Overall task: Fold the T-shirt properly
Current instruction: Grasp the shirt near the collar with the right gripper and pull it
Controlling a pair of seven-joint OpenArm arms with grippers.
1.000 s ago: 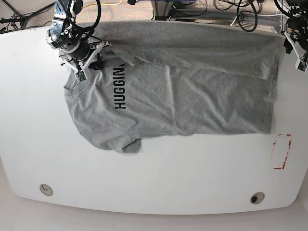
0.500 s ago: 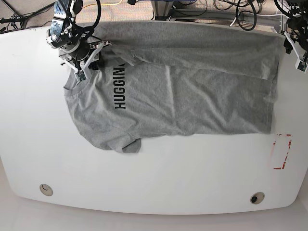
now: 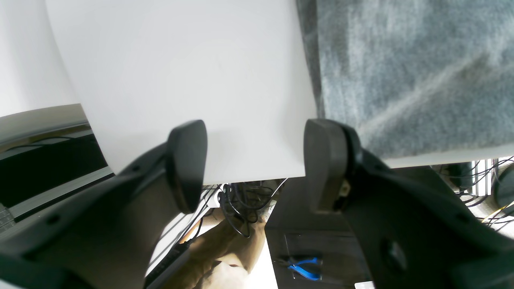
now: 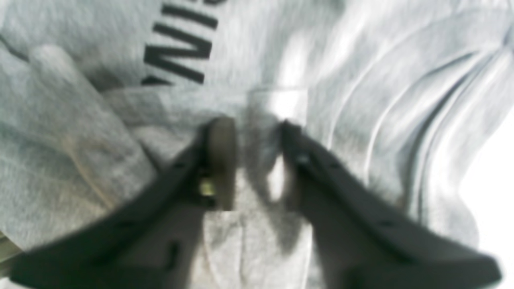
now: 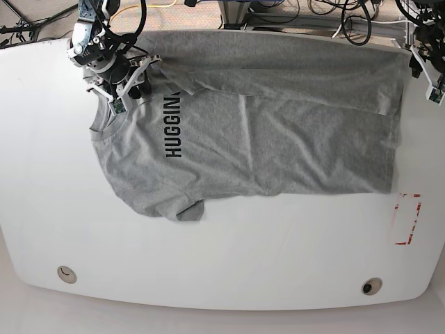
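While my right gripper [image 5: 119,97] sits over the collar end of the T-shirt [image 5: 278,146], the fold is only half made, and most of the risk lies in that grip. The T-shirt lies flat on the white table [image 5: 222,257], collar toward my right arm, hem toward my left arm, with the far long edge already folded over the body and 1 sleeve sticking out on the near side. In the right wrist view my right gripper [image 4: 255,160] has its jaws narrowly apart with a ridge of grey cloth and a pale label between them; the picture is blurred, so I cannot tell whether the cloth is truly pinched or merely lying in the gap.

My left gripper [image 3: 253,156] hangs partly open off the hem corner of the T-shirt [image 3: 413,72], over the table edge [image 3: 249,178], holding nothing.

What I judge could go wrong:
- If the pinch by the collar is shallow or catches only 1 layer, a pull would slip off, or drag the top layer and undo the fold beside the black lettering [image 5: 174,129].
- If I pull from the collar alone, with the hem end free, the body would skew and wrinkle rather than fold square.
- My left fingers sit past the table edge, so a low approach toward the hem could strike the rim.
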